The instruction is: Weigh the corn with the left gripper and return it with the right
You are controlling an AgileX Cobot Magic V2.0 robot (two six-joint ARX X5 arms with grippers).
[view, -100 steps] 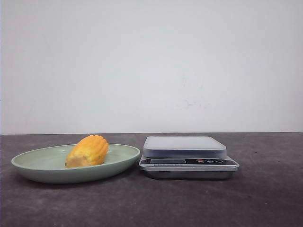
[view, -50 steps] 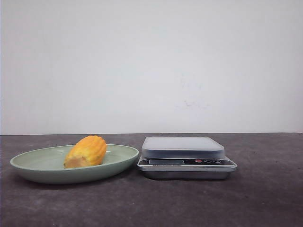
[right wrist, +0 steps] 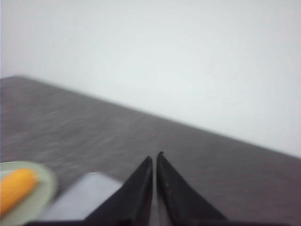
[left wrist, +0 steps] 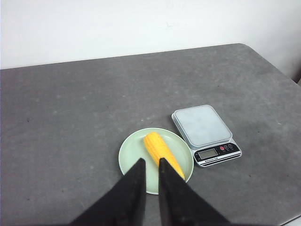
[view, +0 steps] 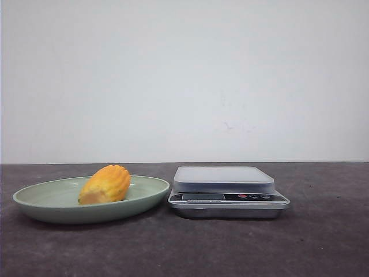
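The corn (view: 105, 184), a stubby yellow-orange cob, lies in a pale green plate (view: 34, 202) on the left of the dark table. The front view shows neither gripper. In the left wrist view my left gripper (left wrist: 151, 161) hangs high above the table. Its black fingers are a narrow gap apart and hold nothing, with the corn (left wrist: 160, 148) and the plate (left wrist: 129, 150) far below them. My right gripper (right wrist: 154, 156) is shut and empty, with the fingers almost touching. The corn (right wrist: 16, 188) shows blurred at that view's edge.
A silver kitchen scale (view: 225, 179) with a flat grey platform stands right beside the plate; it also shows as the scale (left wrist: 202, 125) from above. A white wall rises behind the table. The table's rounded corner (left wrist: 263, 52) lies beyond the scale.
The front picture shifts by a few pixels. The corn, plate and scale keep their places.
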